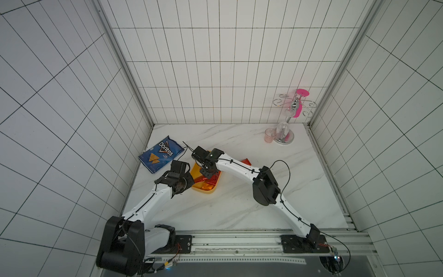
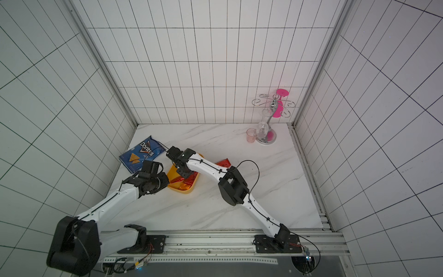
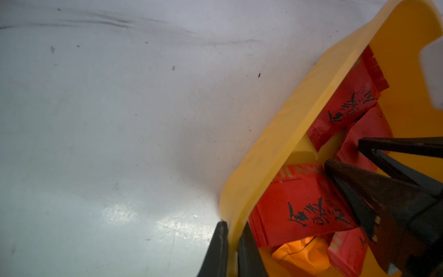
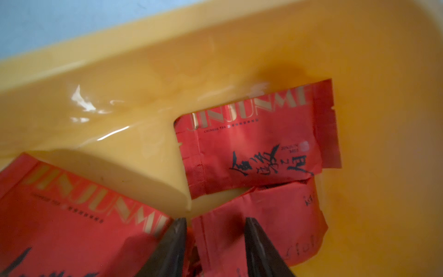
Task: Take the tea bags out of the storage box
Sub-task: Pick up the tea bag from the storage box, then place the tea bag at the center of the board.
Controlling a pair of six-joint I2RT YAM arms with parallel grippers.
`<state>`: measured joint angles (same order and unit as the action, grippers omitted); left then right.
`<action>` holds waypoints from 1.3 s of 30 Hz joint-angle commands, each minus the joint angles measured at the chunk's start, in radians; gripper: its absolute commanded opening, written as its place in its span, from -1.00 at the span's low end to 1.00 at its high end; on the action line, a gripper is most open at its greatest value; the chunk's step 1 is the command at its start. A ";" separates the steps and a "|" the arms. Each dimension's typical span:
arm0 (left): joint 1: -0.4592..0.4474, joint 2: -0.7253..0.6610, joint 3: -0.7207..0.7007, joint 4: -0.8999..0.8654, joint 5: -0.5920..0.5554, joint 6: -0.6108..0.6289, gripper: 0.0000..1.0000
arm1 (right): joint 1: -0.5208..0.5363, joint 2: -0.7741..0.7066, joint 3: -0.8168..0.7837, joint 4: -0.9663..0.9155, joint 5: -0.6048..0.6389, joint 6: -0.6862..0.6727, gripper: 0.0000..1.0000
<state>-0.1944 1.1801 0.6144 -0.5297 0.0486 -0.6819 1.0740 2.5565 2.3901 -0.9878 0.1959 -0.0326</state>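
The yellow storage box [image 1: 206, 191] [image 2: 185, 191] lies mid-table between both arms. My left gripper [image 3: 233, 231] is shut on its left wall [image 3: 275, 144], one finger outside and one inside. Several red tea bags lie inside: one flat [image 4: 259, 148], one at the corner [image 4: 72, 215], one [image 4: 282, 215] under my right gripper [image 4: 215, 223]. That gripper stands open low in the box, its fingers astride this bag's edge. An orange tea bag [image 3: 299, 254] lies beneath a red one [image 3: 299, 206]. Another red tea bag [image 1: 247, 161] [image 2: 224, 163] lies on the table beside the box.
A blue Doritos bag [image 1: 159, 153] lies at the left wall behind the box. At the back right stand a chrome glass rack [image 1: 285, 140] with hanging glasses and a small pink cup [image 1: 270, 135]. Bare marble table [image 1: 239, 203] spreads in front.
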 commanded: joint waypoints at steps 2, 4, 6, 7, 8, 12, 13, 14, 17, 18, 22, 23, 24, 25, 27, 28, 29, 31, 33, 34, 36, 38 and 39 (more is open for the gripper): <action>0.001 -0.008 -0.013 0.013 -0.008 0.015 -1.00 | 0.007 0.001 0.041 -0.033 0.040 -0.004 -0.47; 0.001 -0.009 -0.012 0.013 -0.008 0.015 -1.00 | 0.007 -0.006 0.042 -0.029 0.046 -0.004 -0.64; 0.001 -0.009 -0.012 0.013 -0.009 0.015 -1.00 | 0.006 -0.014 0.044 -0.023 0.050 -0.002 -0.82; 0.001 -0.008 -0.012 0.013 -0.009 0.016 -1.00 | 0.006 -0.016 0.044 -0.021 0.050 -0.004 -0.89; 0.001 -0.008 -0.013 0.013 -0.009 0.016 -1.00 | 0.004 -0.018 0.048 -0.022 0.055 -0.001 -0.92; 0.001 -0.008 -0.013 0.014 -0.009 0.015 -1.00 | 0.004 -0.041 0.052 -0.022 0.067 0.000 -1.00; 0.000 -0.007 -0.013 0.014 -0.009 0.016 -1.00 | 0.004 -0.049 0.051 -0.021 0.071 0.000 -1.00; 0.001 -0.006 -0.013 0.014 -0.008 0.016 -1.00 | 0.004 -0.060 0.050 -0.021 0.075 -0.001 -1.00; 0.001 -0.007 -0.012 0.014 -0.008 0.016 -1.00 | 0.002 -0.097 0.044 -0.021 0.076 0.002 -1.00; 0.001 -0.007 -0.013 0.014 -0.009 0.016 -1.00 | 0.001 -0.113 0.042 -0.022 0.069 0.006 -1.00; 0.001 -0.002 -0.011 0.013 -0.010 0.015 -1.00 | -0.007 -0.187 0.021 -0.012 0.034 0.021 -1.00; 0.001 -0.001 -0.011 0.013 -0.010 0.014 -1.00 | -0.012 -0.211 0.008 -0.009 0.023 0.025 -1.00; 0.001 -0.001 -0.011 0.013 -0.010 0.015 -1.00 | -0.014 -0.233 -0.007 -0.006 0.012 0.025 -1.00; 0.001 -0.002 -0.011 0.013 -0.010 0.015 -1.00 | -0.018 -0.252 -0.021 -0.005 0.007 0.025 -1.00; 0.001 -0.004 -0.013 0.011 -0.010 0.015 -1.00 | -0.027 -0.301 -0.064 -0.005 0.007 0.023 -1.00; 0.001 -0.005 -0.012 0.012 -0.010 0.015 -1.00 | -0.035 -0.324 -0.083 -0.003 0.010 0.023 -1.00; 0.001 -0.005 -0.013 0.013 -0.010 0.015 -1.00 | -0.046 -0.353 -0.103 0.000 0.006 0.022 -1.00; 0.001 -0.006 -0.013 0.013 -0.010 0.014 -1.00 | -0.080 -0.413 -0.133 0.001 -0.018 0.028 -1.00; 0.001 -0.006 -0.013 0.012 -0.010 0.013 -1.00 | -0.120 -0.487 -0.184 0.005 -0.067 0.035 -1.00; 0.001 -0.007 -0.013 0.012 -0.010 0.013 -1.00 | -0.138 -0.523 -0.213 0.011 -0.082 0.041 -1.00; 0.001 -0.008 -0.013 0.013 -0.012 0.013 -1.00 | -0.184 -0.611 -0.317 0.038 -0.110 0.054 -1.00; 0.001 -0.008 -0.014 0.013 -0.012 0.013 -1.00 | -0.234 -0.695 -0.434 0.065 -0.163 0.073 -1.00; 0.000 -0.008 -0.014 0.013 -0.012 0.013 -1.00 | -0.265 -0.742 -0.504 0.080 -0.192 0.083 -1.00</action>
<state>-0.1944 1.1797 0.6136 -0.5293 0.0498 -0.6804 0.8658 1.9049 2.0129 -0.9268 0.0910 0.0109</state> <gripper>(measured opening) 0.100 0.044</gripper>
